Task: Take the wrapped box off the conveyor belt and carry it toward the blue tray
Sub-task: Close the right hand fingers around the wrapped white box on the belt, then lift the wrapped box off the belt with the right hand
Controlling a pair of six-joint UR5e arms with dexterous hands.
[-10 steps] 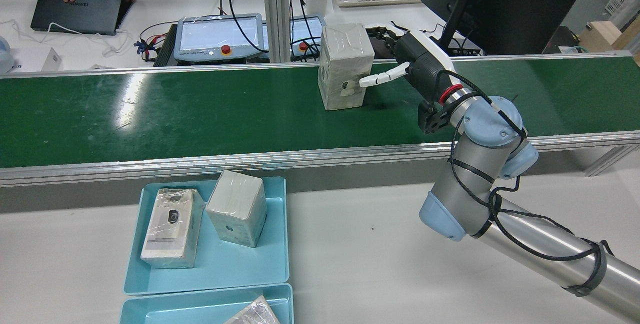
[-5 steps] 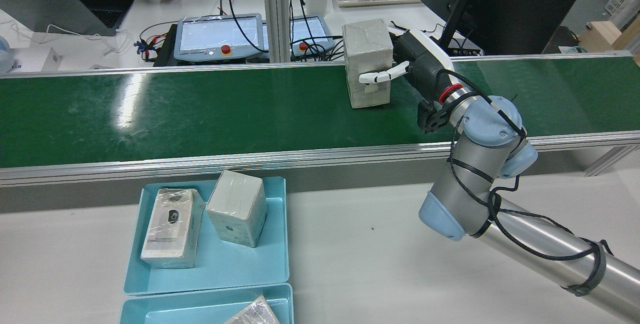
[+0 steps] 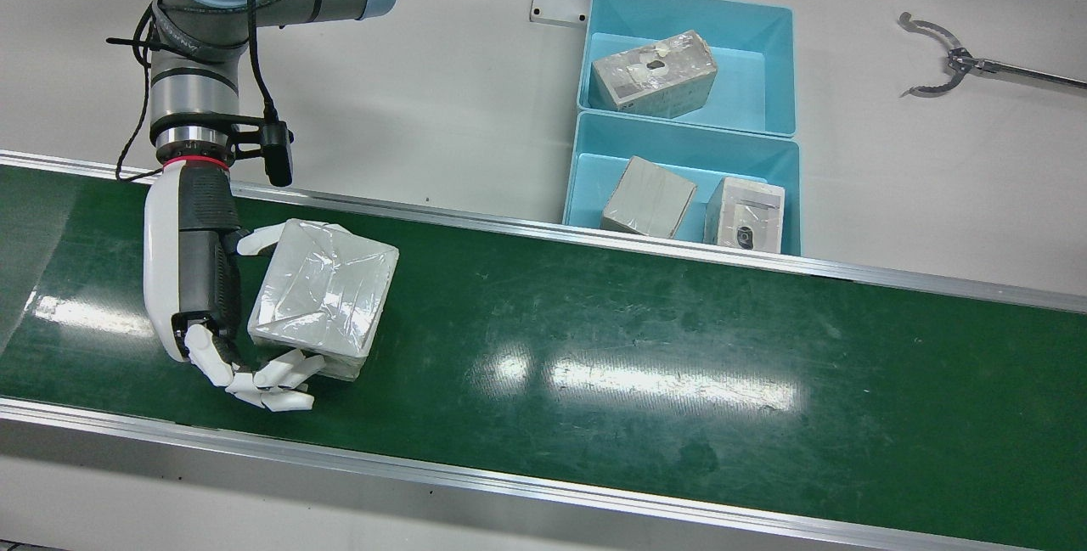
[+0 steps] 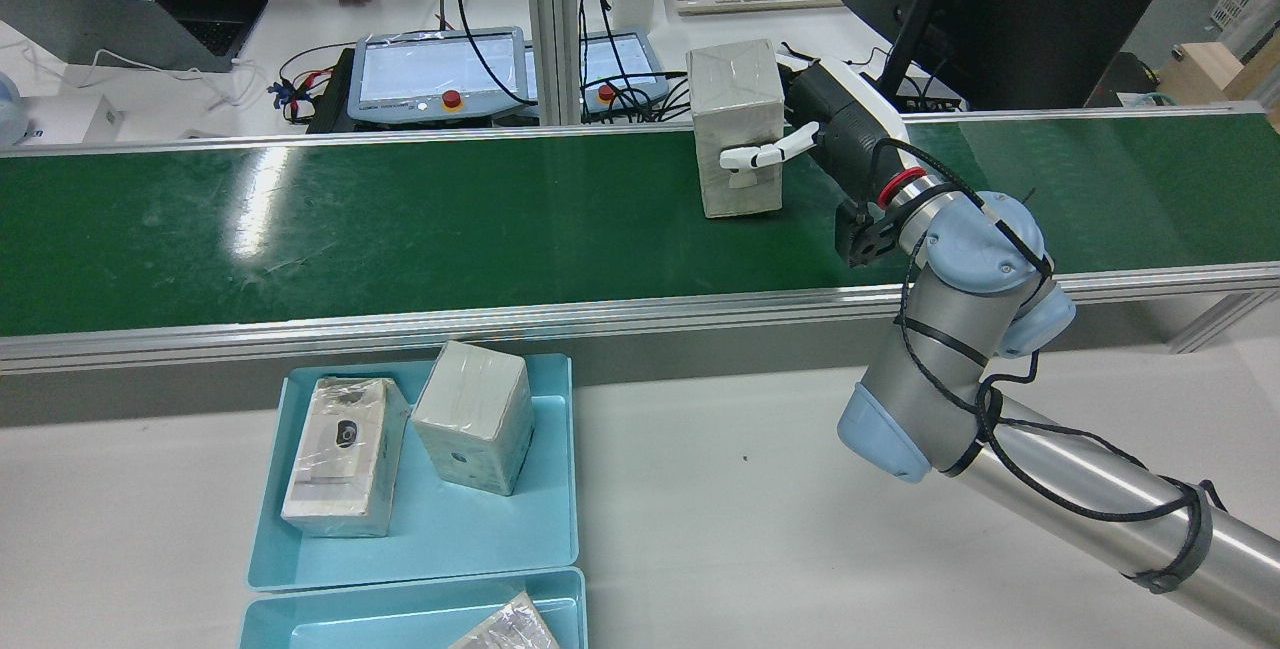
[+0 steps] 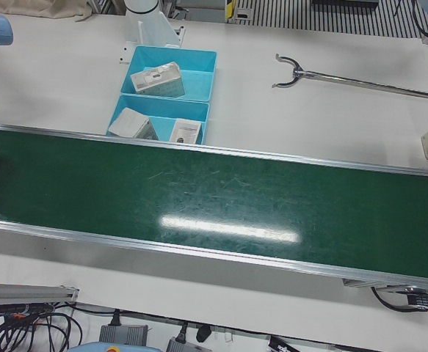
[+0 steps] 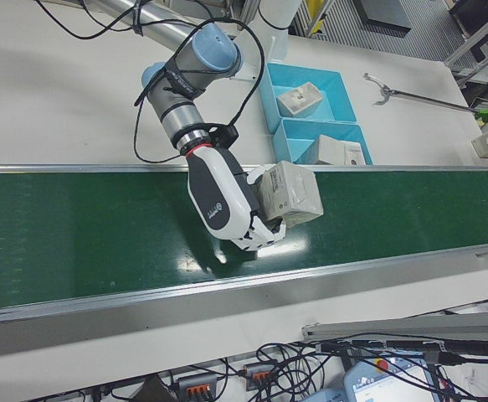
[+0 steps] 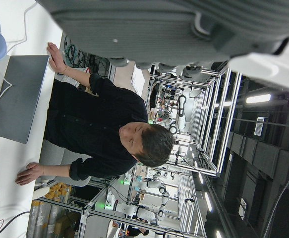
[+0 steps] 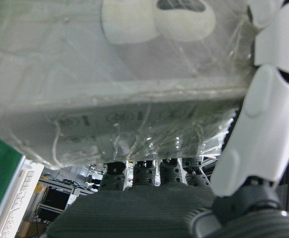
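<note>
The wrapped box [image 3: 323,296] stands on the green conveyor belt [image 3: 679,347], slightly tilted. My right hand [image 3: 199,279] is shut on it from the side, thumb on the near face and fingers [image 3: 272,385] round the far face. The rear view shows the same hold on the box [image 4: 735,109] by the right hand [image 4: 840,124], as does the right-front view of the box [image 6: 290,191]. In the right hand view the box [image 8: 119,74] fills the frame. The blue tray [image 4: 540,529] lies off the belt with two wrapped boxes inside. My left hand [image 7: 159,29] shows only its palm and holds nothing.
A second blue tray [image 3: 764,42] behind the first holds one wrapped box [image 3: 654,74]. A metal grabber tool [image 3: 943,67] lies on the white table. Aluminium rails [image 3: 509,228] edge the belt. A person, laptop, control pendants and a monitor are beyond the belt.
The box has moved right along the belt into my right hand. The thumb has closed onto its near face. Over the last half second my right hand has risen a little.
</note>
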